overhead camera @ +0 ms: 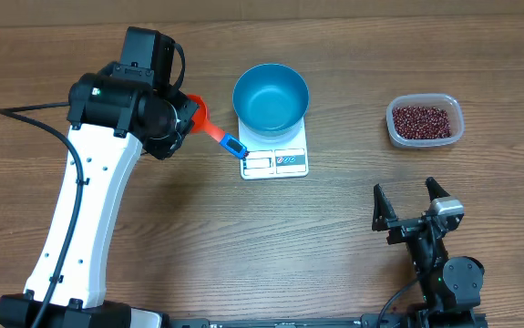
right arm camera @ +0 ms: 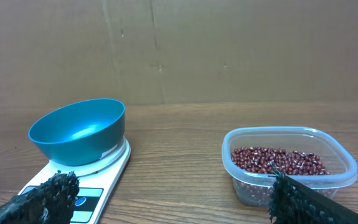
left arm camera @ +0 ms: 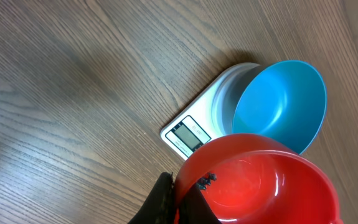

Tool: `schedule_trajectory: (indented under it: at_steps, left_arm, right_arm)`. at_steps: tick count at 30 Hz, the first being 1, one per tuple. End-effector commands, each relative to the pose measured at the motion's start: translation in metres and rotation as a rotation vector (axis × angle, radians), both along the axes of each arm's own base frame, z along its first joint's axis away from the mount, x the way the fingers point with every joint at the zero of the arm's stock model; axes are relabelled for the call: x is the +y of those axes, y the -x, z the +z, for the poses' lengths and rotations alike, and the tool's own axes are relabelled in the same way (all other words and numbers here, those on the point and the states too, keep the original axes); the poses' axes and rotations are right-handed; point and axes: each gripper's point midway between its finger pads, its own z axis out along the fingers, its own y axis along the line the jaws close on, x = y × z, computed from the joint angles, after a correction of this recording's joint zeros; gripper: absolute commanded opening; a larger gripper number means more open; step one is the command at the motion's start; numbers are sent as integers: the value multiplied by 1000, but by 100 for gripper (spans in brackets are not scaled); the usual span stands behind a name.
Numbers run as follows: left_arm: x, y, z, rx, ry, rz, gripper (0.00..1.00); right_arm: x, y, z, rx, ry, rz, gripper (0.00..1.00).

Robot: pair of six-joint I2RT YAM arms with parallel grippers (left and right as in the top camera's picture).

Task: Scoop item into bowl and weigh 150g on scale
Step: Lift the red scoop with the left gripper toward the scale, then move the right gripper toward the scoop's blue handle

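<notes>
Wood-grain table (overhead camera: 334, 237) with a plain cardboard wall behind it, that's the whole setup.

The biggest thing on it is the left arm (overhead camera: 84, 210), white with a black wrist, reaching up the left side of the table toward the scale. The left gripper (left arm camera: 169, 202) has its dark fingers (left arm camera: 161, 198) pinched together on the rim of a red scoop (left arm camera: 259, 180). The right arm sits low at the near right, and the right gripper (overhead camera: 410, 202) hangs with its fingers (right arm camera: 48, 199) spread wide apart around nothing, well short of the tub.

The scale (overhead camera: 275, 157) is mid-table, white and flat, with its display and buttons on the edge facing the robot. I can't read the display. The bowl (overhead camera: 271, 96) sits on top of the scale's far end, upright, and the inside is just bare blue.

Over on the right, well apart from the scale, there's a clear plastic tub (overhead camera: 425, 137) with rounded corners.

The scoop is just left of the bowl. From overhead its handle runs diagonally down toward the scale's near-left corner and ends in a blue tip (overhead camera: 231, 143). I can't tell whether that tip touches the scale. In the wrist view the cup of the scoop shows shiny red inside, with a small dark patch by the gripper finger.

The beans (overhead camera: 422, 118) are all in the tub, a loose maroon layer across the bottom.
</notes>
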Motion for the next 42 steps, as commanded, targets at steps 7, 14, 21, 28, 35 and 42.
schedule_trajectory:
  at_steps: [7, 14, 21, 28, 35, 42]
  left_arm:
    - [-1, 1, 4, -1, 33, 72, 4]
    - [-12, 3, 4, 21, 111, 99, 4]
    - [-18, 4, 5, 29, 143, 98, 4]
    - [-18, 2, 6, 21, 148, 100, 4]
    - [-24, 1, 7, 12, 164, 86, 4]
    - [-31, 3, 7, 20, 176, 94, 4]
  right_arm:
    - [0, 0, -2, -2, -3, -3, 100]
    - [0, 0, 0, -11, -3, -3, 100]
    - [6, 1, -1, 2, -38, 33, 100]
    - [34, 9, 4, 24, -181, 201, 100]
    - [49, 20, 33, 4, -185, 303, 100]
    - [60, 24, 82, 95, -191, 365, 100]
